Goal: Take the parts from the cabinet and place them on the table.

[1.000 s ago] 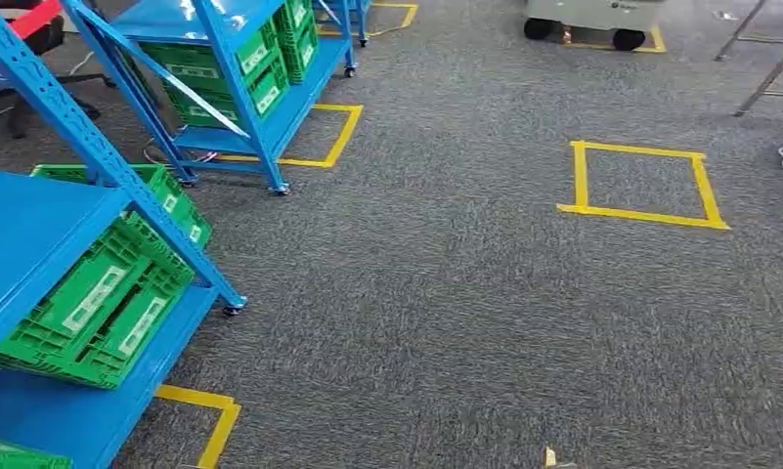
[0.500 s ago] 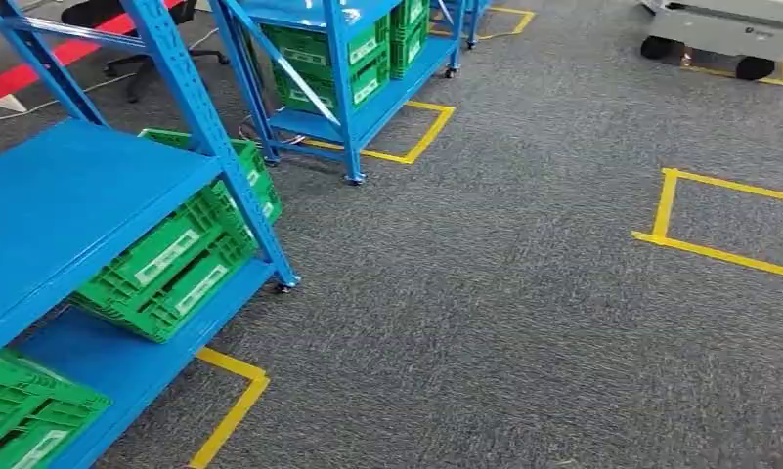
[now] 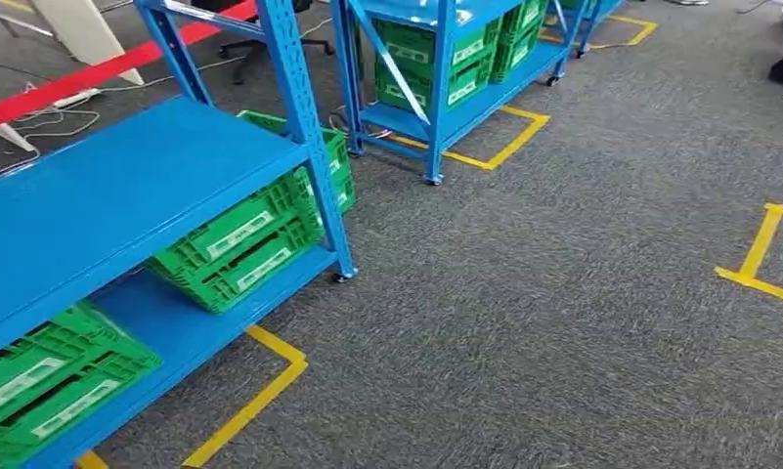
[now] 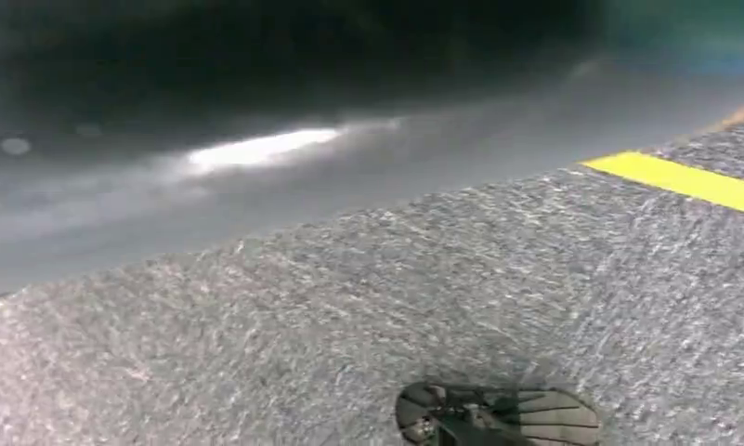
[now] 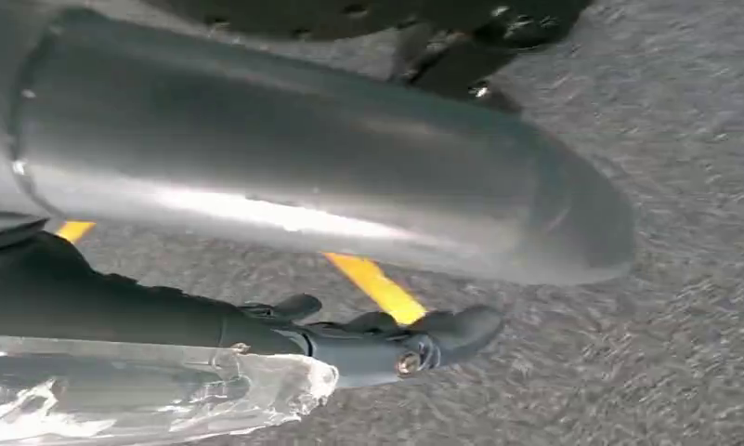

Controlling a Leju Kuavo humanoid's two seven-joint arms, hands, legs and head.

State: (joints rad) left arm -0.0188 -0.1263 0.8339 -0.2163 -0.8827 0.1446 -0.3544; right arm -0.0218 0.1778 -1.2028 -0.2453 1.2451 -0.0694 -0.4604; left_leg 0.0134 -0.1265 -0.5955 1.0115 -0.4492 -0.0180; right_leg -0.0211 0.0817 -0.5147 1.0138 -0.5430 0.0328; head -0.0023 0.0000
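Right hand (image 5: 349,307) of the humanoid, seen from its wrist camera, holds a crinkled clear plastic bag (image 5: 154,395) along its straight dark fingers (image 5: 414,344), with the thick smooth grey thumb (image 5: 331,186) stretched out above; what the bag contains cannot be made out. Left hand (image 4: 256,153) is a blurred grey shape in its own wrist view, and whether it is wide or closed cannot be told.

Both hands hang over coarse grey carpet (image 3: 563,293). At the left of the head view stands the nearer blue steel shelf rack on castors (image 3: 123,195), its flat top shelf bare; stacked green slotted plastic crates with pale labels sit on its lower shelf, two at centre left (image 3: 236,249), more behind the upright (image 3: 338,166) and two at the lower left corner (image 3: 45,386). A second blue steel rack (image 3: 436,98) at top centre carries more stacked green crates (image 3: 456,59), too crowded to count. Yellow tape lines (image 3: 255,401) mark squared outlines on the carpet, and one red strip (image 3: 104,68) crosses the upper left.
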